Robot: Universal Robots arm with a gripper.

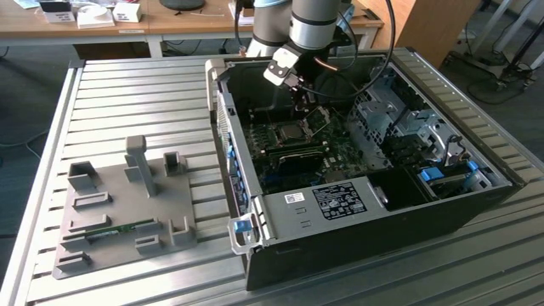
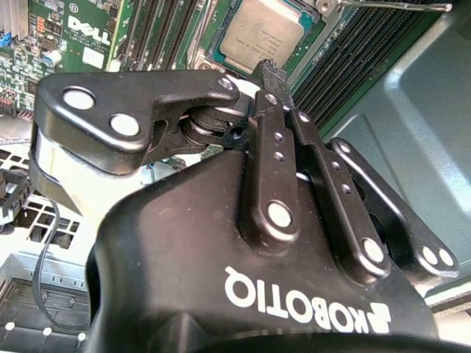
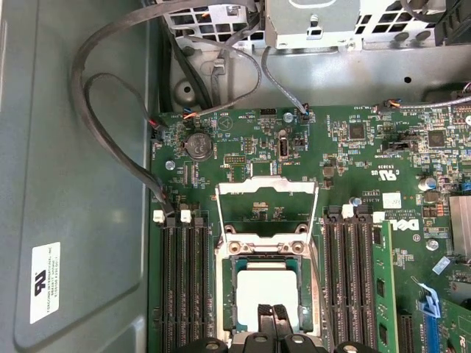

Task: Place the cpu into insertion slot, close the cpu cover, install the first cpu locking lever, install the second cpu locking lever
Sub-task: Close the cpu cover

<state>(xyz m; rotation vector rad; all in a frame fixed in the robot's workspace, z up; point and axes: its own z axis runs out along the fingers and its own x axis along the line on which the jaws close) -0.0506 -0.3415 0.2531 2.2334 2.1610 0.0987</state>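
Counter: a slatted metal counter (image 1: pixel 127 83) carries a grey fixture tray (image 1: pixel 119 210) on the exterior view's left, with an open computer case (image 1: pixel 357 236) beside it.
Motherboard: the green board (image 3: pixel 353 169) lies flat inside the case, with long black memory slots (image 3: pixel 184 279) on either side of the socket.
Cpu: the cpu (image 3: pixel 266 287) is seated in the insertion slot (image 3: pixel 235 294), silver top up.
End effector: the end effector (image 3: pixel 273 318) is just above the cpu's near edge. Its two fingers are pressed together, with nothing between them.
Cpu cover: the cpu cover (image 3: pixel 266 187) is swung open beyond the slot, clear of the chip.
Arm: the arm (image 1: pixel 310 25) comes down into the case from the far side.
Background: a wooden desk (image 1: pixel 85 29) stands behind the counter.
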